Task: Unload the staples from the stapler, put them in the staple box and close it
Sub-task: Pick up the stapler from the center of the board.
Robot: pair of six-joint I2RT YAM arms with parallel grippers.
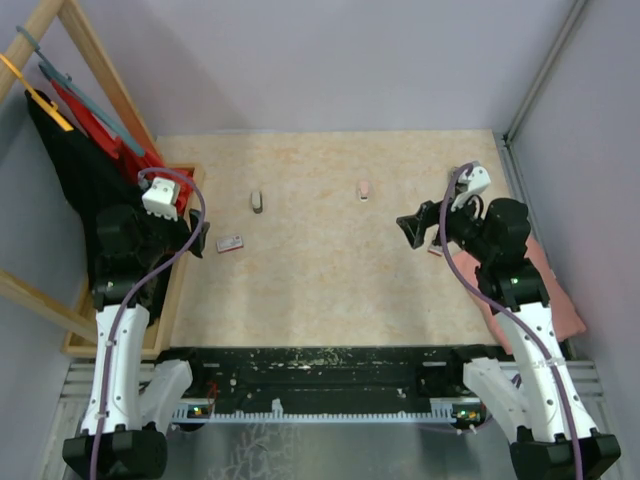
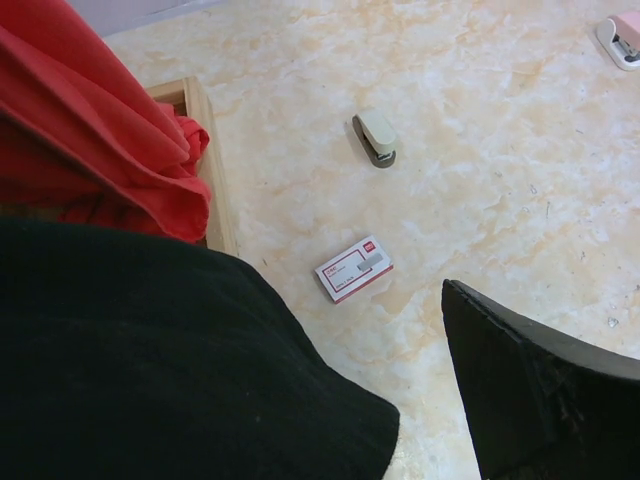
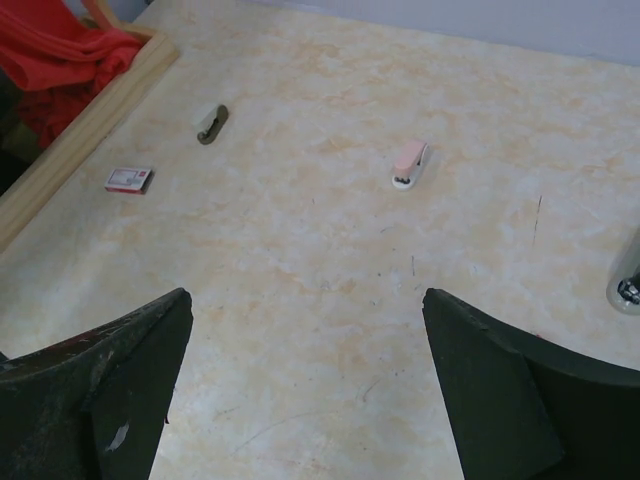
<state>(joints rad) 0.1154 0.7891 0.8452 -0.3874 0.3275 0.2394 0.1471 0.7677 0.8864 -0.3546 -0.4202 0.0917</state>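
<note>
Nothing is grasped yet. The right gripper [image 3: 305,300] has its fingers spread wide and empty, hovering over bare tabletop [image 3: 330,250]. The left gripper [image 1: 197,238] also reads wide and empty, though only 1 finger [image 2: 540,390] shows in its wrist view and black cloth [image 2: 150,360] fills the lower left there. 2 mini staplers lie closed on the tabletop: the pink stapler [image 3: 411,165] at upper centre of the right wrist view and the beige stapler [image 3: 211,124] at upper left, with a red-and-white box [image 3: 129,179] near the beige one. No staples lie loose in view; they are presumably inside, but I can't tell which stapler is loaded. To do this well, I'd pick 1 stapler, come down along its long axis and grip across the narrow sides. 1 arm pins the base while the other opens the top. These look light and will likely skid if nudged. The left arm should get clear of the cloth first.
</note>
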